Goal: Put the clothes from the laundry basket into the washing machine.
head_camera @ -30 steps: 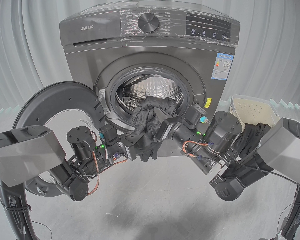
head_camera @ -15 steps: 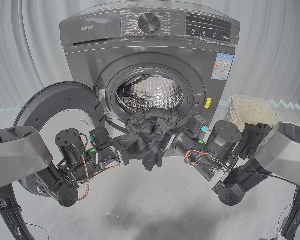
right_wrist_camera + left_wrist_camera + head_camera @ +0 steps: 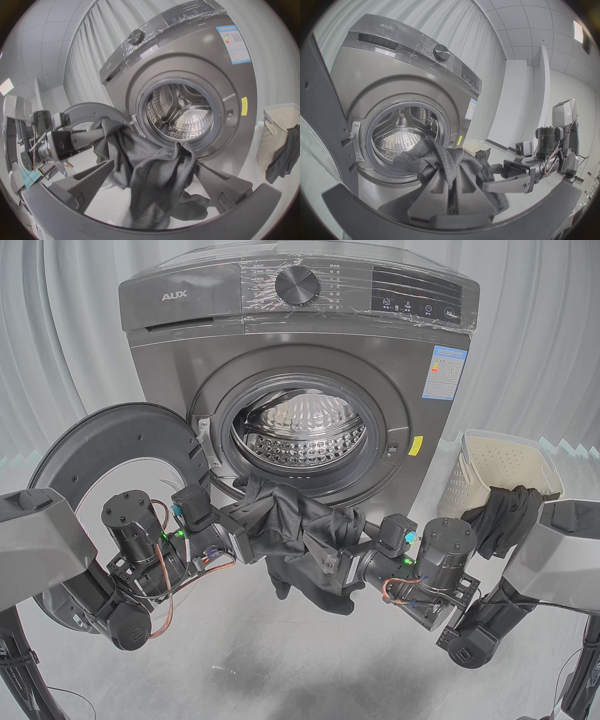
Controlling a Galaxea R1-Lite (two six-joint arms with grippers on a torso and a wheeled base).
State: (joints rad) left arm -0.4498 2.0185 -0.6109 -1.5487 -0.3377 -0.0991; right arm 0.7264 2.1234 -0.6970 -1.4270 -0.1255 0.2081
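ok so the black garment (image 3: 294, 521) is strung up between the two arms, right in front of the washing machine (image 3: 187, 365) and below the lip of the drum (image 3: 303, 427), with a good chunk of it dangling toward the floor. None of it is inside

left gripper (image 3: 453, 187) is clenched on one end, cloth bunched up through the fingers. right gripper (image 3: 153, 168) looks spread wide, and the fabric seems to be just draped over it rather than pinched

that's what worries me. If the right arm tilts or drops, the cloth could slide off and swing from the left one alone, maybe onto the floor. And that hanging tail looks likely to snag on the door rim or get left outside if the lift into the drum isn't high enough

door (image 3: 119, 440) is swung wide open on the left, so no problem there. Laundry basket (image 3: 506, 459) sits off to the right with a second dark piece (image 3: 506, 521) flopped over its rim, so I'd say there's more to do
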